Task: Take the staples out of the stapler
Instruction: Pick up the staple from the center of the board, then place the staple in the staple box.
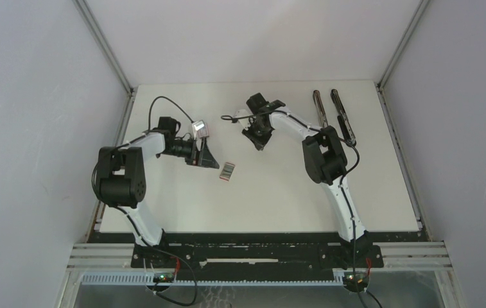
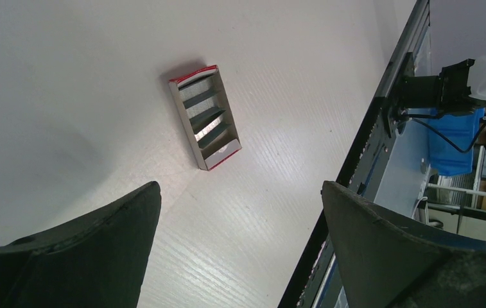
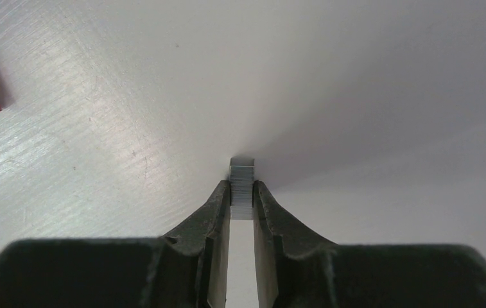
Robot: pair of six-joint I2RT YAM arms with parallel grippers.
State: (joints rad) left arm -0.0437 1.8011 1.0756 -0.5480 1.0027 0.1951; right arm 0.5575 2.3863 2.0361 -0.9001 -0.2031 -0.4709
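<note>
**One strip pinched, stapler lying open at the back**

One short strip of staples (image 3: 242, 174) sits between the fingertips of the right gripper (image 3: 242, 196), whose jaws are pressed together on it, with the strip's far end poking out past the tips. In the right wrist view the strip is low over the white table (image 1: 291, 192); whether it touches the surface I cannot tell. The stapler (image 1: 341, 115) lies folded open in the upper right of the overhead view, well apart from the strip.

The step in hand looks like carrying this strip off and setting it down. To do that well, I judge the grip should stay even, since joined staples snap easily if twisted. The strip should go down flat, and the jaws should part only once it rests on the table, so that it does not drop and scatter.

The right arm reaches forward and bends in towards the centre of the overhead frame, its wrist angled down. The left arm is folded at centre left, its forearm pointing right. The left gripper (image 2: 240, 192) is spread wide and holds nothing, hovering above the small white-and-red box (image 2: 205, 117), which lies apart from both of its fingers.
</note>
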